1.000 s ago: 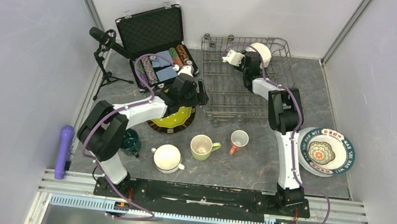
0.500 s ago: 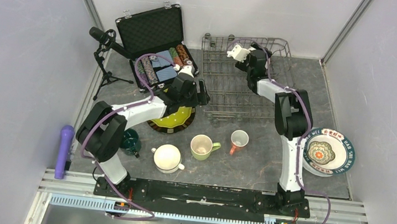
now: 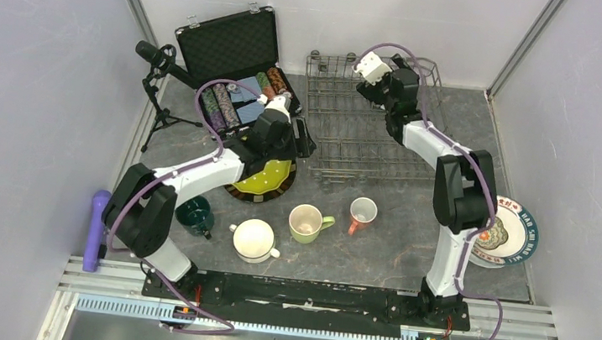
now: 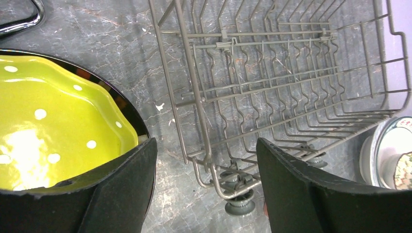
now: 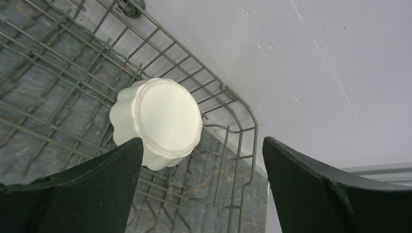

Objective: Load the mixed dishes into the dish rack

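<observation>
Grey wire dish rack (image 3: 344,128) at rear centre; white fluted cup (image 5: 156,121) inverted in its far right corner. Right gripper (image 5: 203,145) above cup, fingers wide apart, holding nothing. Left gripper (image 4: 205,145) likewise spread, empty, between lime-green dotted plate (image 4: 48,121) and rack's near left corner. Black case (image 3: 238,54) of poker chips (image 3: 241,100) just left of rack. Loose in front: dark-teal mug (image 3: 194,214), white mug (image 3: 254,238), light-green mug (image 3: 306,221), salmon-pink mug (image 3: 361,212). Patterned plate (image 3: 518,239) at right, partly hidden by right arm (image 3: 457,195).
</observation>
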